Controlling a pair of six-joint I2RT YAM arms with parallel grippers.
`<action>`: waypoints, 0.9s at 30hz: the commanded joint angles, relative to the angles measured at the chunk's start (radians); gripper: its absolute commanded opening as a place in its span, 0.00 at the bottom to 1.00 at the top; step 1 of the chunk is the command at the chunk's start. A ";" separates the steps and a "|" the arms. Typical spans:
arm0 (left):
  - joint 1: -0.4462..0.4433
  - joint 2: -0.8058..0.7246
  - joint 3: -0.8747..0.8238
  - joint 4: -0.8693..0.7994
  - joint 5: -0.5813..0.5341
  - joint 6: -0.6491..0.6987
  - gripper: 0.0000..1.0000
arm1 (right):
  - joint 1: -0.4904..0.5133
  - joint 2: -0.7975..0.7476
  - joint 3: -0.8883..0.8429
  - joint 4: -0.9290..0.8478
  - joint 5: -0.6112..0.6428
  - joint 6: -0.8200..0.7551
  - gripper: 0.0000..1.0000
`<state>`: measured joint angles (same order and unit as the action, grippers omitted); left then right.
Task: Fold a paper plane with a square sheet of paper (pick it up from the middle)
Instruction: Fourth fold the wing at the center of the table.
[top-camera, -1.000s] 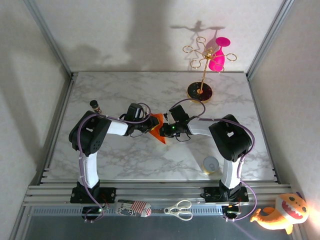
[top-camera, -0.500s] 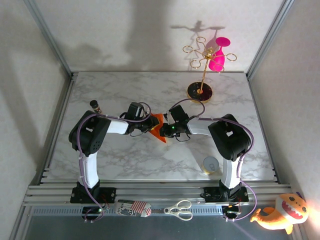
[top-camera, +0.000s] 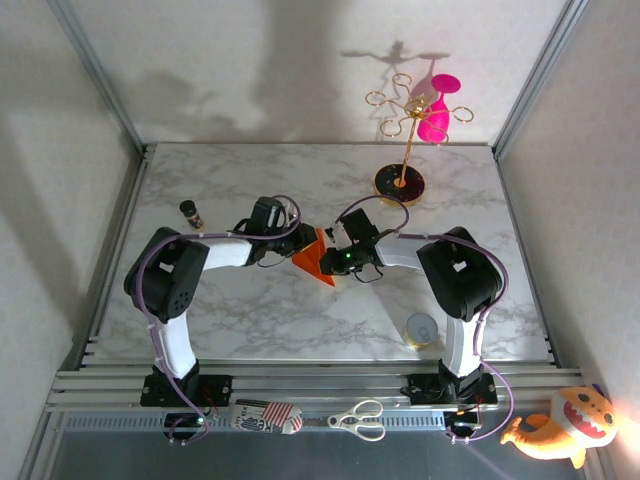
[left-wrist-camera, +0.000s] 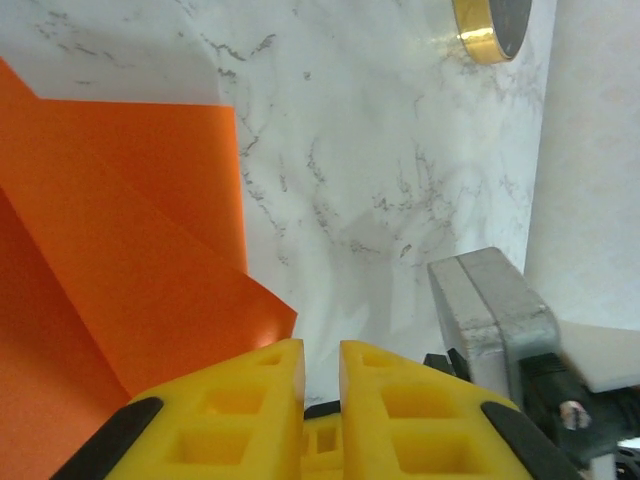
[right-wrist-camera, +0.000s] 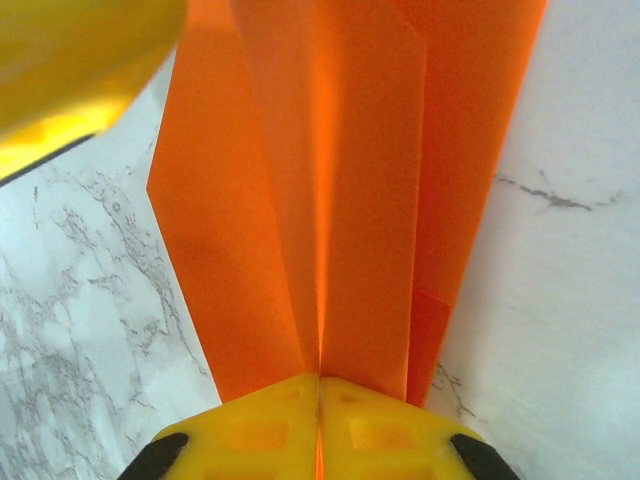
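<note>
Lying folded mid-worktop (top-camera: 250, 310) between both hands: the square sheet of paper (top-camera: 312, 257), already creased lengthwise. Right hand (right-wrist-camera: 320, 385) pinching its centre ridge shut. Left hand (left-wrist-camera: 320, 360) nearly closed beside the edge, seemingly gripping nothing. Handling as thin, light, easily crumpled; holding best along the stiffer creased ridge.

paper plane (right-wrist-camera: 330, 200) cut off at left edge, nose unseen, gold-rimmed disc (left-wrist-camera: 492, 25) cropped

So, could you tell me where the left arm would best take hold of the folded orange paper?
Probably the loose flap corner of the folded orange paper before the left fingers, approached from the left. The right gripper already pinches the central crease, so the left side stays free.
</note>
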<state>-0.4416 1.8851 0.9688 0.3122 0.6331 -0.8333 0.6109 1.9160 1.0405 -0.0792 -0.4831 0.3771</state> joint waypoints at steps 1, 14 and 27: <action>-0.012 0.036 0.019 -0.021 0.004 0.033 0.16 | -0.010 0.031 0.012 -0.054 -0.011 -0.024 0.11; -0.017 0.113 0.039 -0.097 -0.063 0.027 0.13 | -0.014 -0.032 0.008 0.034 -0.109 0.076 0.13; -0.017 0.122 0.030 -0.127 -0.096 0.004 0.13 | 0.009 -0.117 -0.059 0.015 -0.092 0.101 0.14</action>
<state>-0.4511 1.9728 0.9924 0.2481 0.5938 -0.8230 0.6060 1.8236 1.0069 -0.0551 -0.5766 0.4606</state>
